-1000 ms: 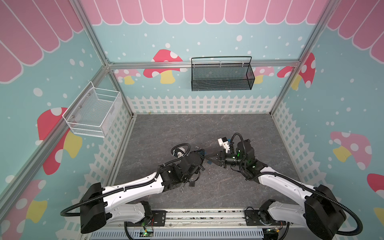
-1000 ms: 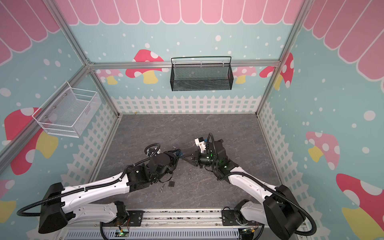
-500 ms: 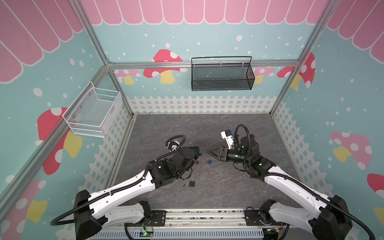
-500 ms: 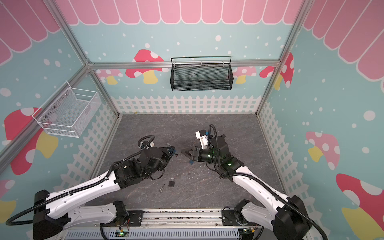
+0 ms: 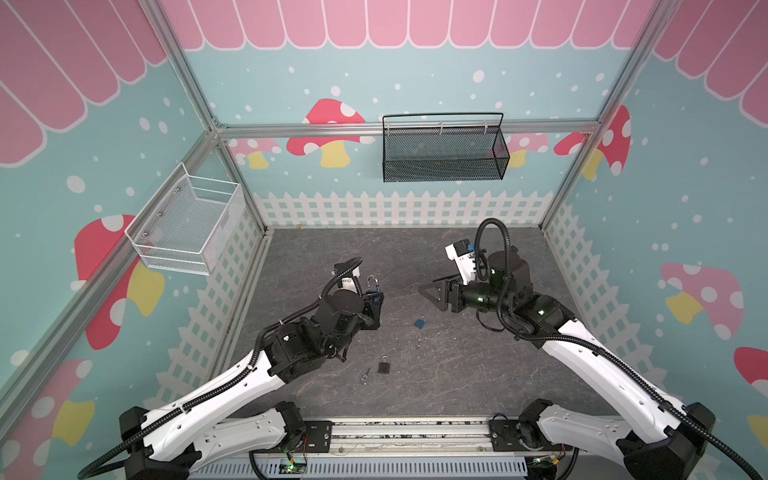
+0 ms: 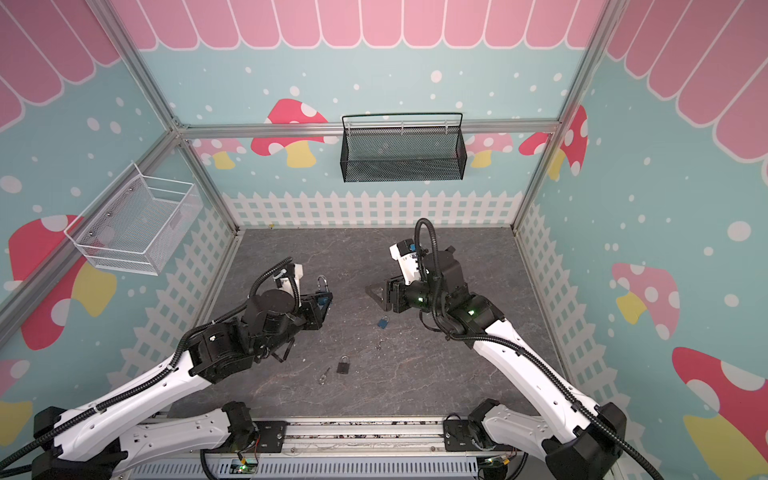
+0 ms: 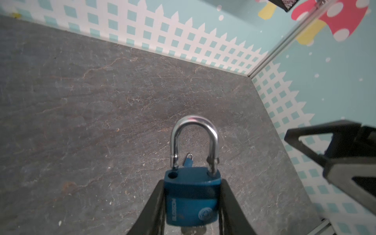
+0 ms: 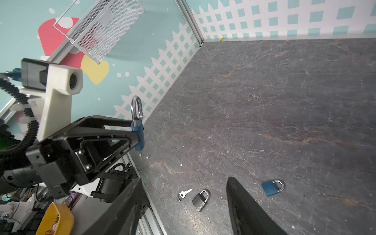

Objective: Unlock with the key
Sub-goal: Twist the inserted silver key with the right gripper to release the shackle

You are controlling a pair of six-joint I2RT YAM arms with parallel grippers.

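Moved: right fingers (image 8: pixel 244 209) drew back from padlock (image 7: pixel 192 199), spread wide, nothing in them.
Hold: left fingers (image 7: pixel 154 207) clamped padlock body above bench (image 5: pixel 415 257), shackle popped.
Handling: probably light, stiff, slick metal; best gripped by its flat sides.

The big padlock (image 7: pixel 191 199) is blue with a silver shackle (image 7: pixel 194 130), small padlock (image 8: pixel 269 188) blue too, third padlock (image 8: pixel 199 200) dark grey, key (image 8: pixel 184 193) silver. Grey stone-veined floor (image 5: pixel 415 257), teal mushroom-print walls (image 5: pixel 374 83).
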